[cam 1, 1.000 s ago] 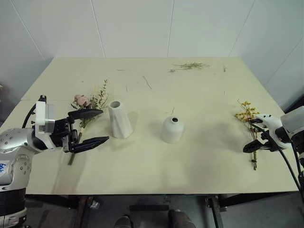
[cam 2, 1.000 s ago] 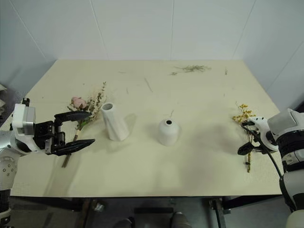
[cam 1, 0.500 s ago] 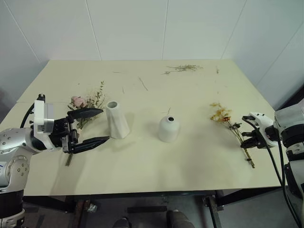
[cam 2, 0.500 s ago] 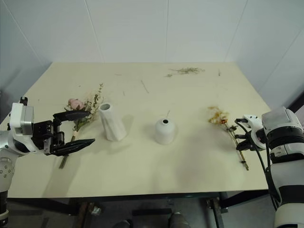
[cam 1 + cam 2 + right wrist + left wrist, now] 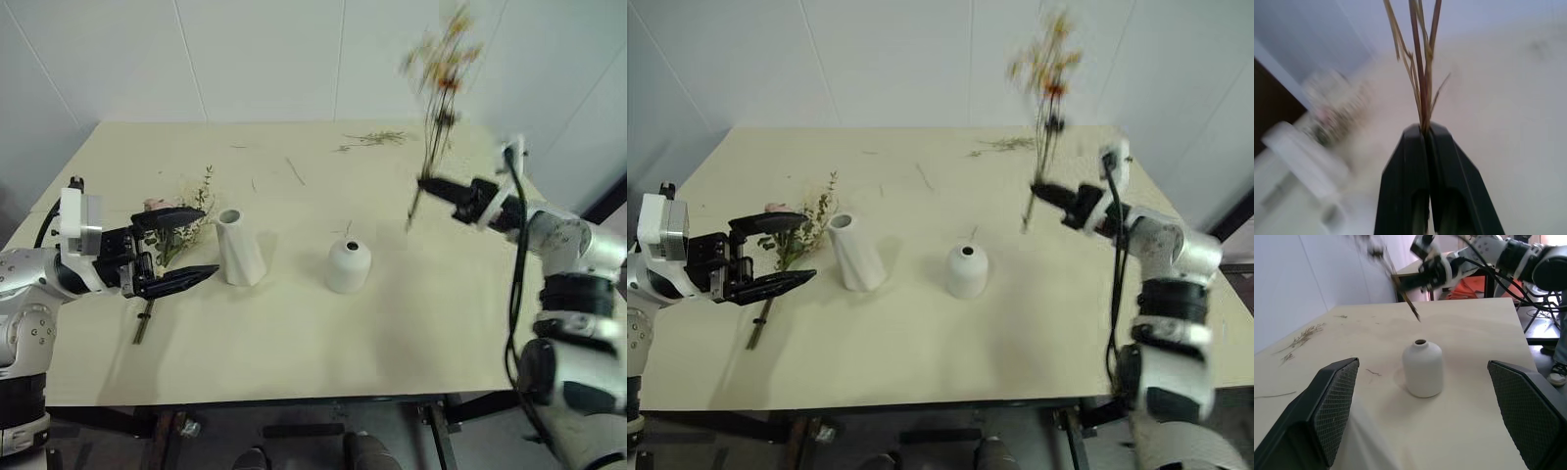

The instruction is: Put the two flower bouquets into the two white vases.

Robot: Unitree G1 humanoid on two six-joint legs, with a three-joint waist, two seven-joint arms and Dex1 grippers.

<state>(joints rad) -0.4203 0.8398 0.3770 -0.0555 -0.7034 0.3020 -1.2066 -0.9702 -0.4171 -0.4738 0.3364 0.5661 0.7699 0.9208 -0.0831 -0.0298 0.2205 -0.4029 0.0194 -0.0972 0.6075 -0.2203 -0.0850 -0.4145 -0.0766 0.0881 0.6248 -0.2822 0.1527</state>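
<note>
- Left gripper [image 5: 178, 249] is hovering near the table's left edge, its two black fingers spread wide and holding nothing; in the left wrist view both textured pads [image 5: 1337, 401] are standing well apart.
- Bushy bouquet [image 5: 174, 227] with a pink bloom and green sprigs is lying flat on the cream table [image 5: 294, 333], partly behind the upper finger of the left gripper; its stem end is pointing toward the near edge.
- Taller white vase [image 5: 239, 247], tapered and slightly twisted, is standing upright just right of the bushy bouquet, mouth open and empty.
- Shorter rounded vase [image 5: 348, 266] is standing upright near the table's middle, well apart from the taller one; its narrow mouth is showing dark and empty. The left wrist view is looking straight at it [image 5: 1422, 367].
- Loose dried twig scraps [image 5: 372, 139] are lying at the far edge of the table.
- Right gripper [image 5: 431, 185] is raised in the air to the right of the shorter vase, pinched closed on the thin stems of the sparse bouquet [image 5: 439, 69].
- That bouquet is standing nearly upright in the grip, yellow and orange blossoms blurred at the top, cut stem ends hanging below the fingers, clear of the table.
- In the right wrist view the stems [image 5: 1422, 63] are rising straight out from between the pressed-together fingers.
</note>
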